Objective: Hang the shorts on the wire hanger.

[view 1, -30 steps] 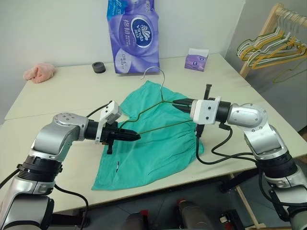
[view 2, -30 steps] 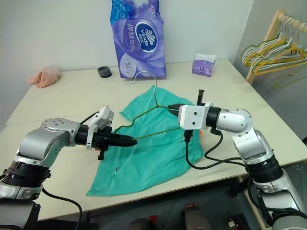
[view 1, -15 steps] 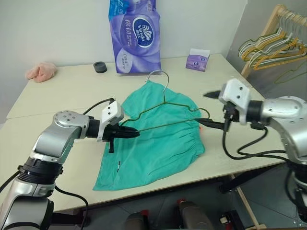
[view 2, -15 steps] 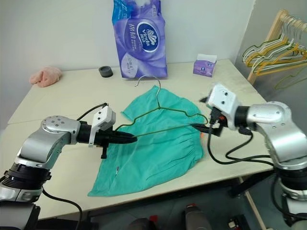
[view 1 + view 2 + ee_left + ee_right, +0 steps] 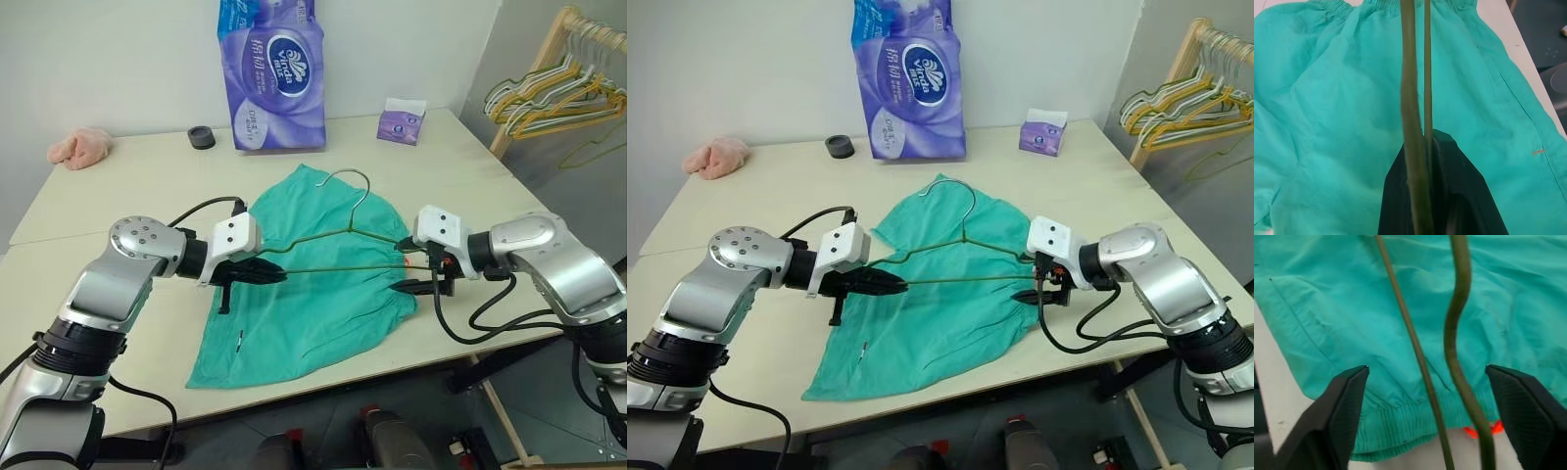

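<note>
The teal shorts [image 5: 312,315] lie flat on the table [image 5: 137,186], waistband toward my right, with the small orange tag [image 5: 1480,431] at the waistband. The olive-green wire hanger [image 5: 343,269] is held tilted just above the shorts, its hook [image 5: 355,179] pointing up and back. My left gripper [image 5: 274,273] is shut on the hanger's left corner; in the left wrist view the wire [image 5: 1409,98] runs out from between the black fingers. My right gripper [image 5: 404,266] stands open at the hanger's right corner, and both wires pass between its fingers [image 5: 1347,416] without touching them.
At the back of the table stand a purple tissue pack [image 5: 276,73], a small purple tissue box [image 5: 403,122] and a black round object [image 5: 202,137]. A pink cloth [image 5: 80,146] lies far left. A wooden rack of yellow and green hangers [image 5: 558,93] stands right of the table.
My right gripper let go near the hanger's neck, opened, swung out right, then came down to straddle the right corner. The hanger's hook tipped rightward. My left gripper kept its grip and rolled.
</note>
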`<control>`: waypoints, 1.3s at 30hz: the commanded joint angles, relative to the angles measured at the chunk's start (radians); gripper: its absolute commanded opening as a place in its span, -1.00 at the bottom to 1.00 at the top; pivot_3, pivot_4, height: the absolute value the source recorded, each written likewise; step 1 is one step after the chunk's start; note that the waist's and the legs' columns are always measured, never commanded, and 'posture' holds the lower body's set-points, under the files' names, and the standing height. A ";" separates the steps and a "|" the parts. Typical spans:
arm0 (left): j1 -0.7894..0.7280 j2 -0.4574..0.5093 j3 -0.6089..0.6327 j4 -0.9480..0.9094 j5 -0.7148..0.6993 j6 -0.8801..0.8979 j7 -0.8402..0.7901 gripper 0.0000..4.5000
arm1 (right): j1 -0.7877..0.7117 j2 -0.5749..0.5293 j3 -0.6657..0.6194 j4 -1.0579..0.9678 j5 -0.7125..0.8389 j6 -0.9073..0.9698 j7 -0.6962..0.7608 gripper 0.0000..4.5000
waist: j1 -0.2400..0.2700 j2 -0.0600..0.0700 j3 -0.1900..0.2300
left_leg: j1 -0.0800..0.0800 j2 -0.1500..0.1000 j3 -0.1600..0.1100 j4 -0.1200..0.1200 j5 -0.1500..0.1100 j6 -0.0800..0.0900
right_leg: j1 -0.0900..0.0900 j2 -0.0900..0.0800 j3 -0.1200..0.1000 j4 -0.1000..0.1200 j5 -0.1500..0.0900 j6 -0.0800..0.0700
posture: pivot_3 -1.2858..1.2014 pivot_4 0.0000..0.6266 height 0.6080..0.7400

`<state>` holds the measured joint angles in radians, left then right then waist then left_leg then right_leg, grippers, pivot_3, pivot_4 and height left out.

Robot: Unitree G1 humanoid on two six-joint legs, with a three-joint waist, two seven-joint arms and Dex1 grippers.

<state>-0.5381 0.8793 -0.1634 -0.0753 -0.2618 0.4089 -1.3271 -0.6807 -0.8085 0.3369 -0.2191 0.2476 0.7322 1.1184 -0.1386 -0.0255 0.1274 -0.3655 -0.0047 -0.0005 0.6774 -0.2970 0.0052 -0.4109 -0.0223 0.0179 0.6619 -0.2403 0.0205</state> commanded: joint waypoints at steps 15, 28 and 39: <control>0.013 -0.033 0.027 -0.029 -0.034 0.061 0.038 -1.00 | -0.014 0.033 -0.026 -0.013 0.033 0.105 0.001 -0.97 | 0.000 0.001 0.001 | 0.000 0.000 -0.001 0.000 0.000 0.000 | 0.000 0.000 -0.001 0.000 0.000 0.000 | -0.12 -0.67 1.00; -0.070 -0.186 0.230 0.224 -0.061 -0.034 0.290 -0.17 | 0.082 -0.026 -0.156 -0.055 0.091 0.167 -0.041 -1.00 | 0.004 0.000 0.001 | 0.000 0.000 -0.001 0.001 0.000 0.000 | 0.000 -0.001 -0.001 0.001 0.001 -0.001 | -0.13 -0.65 1.00; 0.094 -0.129 0.199 0.135 -0.095 0.007 0.170 -0.17 | 0.491 -0.094 -0.596 -0.169 0.231 0.396 -0.178 -1.00 | 0.001 0.000 0.003 | 0.000 0.000 0.000 0.000 -0.003 -0.001 | 0.000 -0.001 0.000 0.000 0.002 -0.003 | -0.15 -0.60 1.00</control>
<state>-0.4330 0.7300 0.0359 0.1088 -0.3539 0.4354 -1.1383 -0.2068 -0.8843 -0.1769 -0.3557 0.4556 1.1075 0.9604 -0.1377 -0.0256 0.1303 -0.3656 -0.0046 -0.0007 0.6776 -0.3000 0.0040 -0.4105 -0.0236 0.0178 0.6621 -0.2384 0.0172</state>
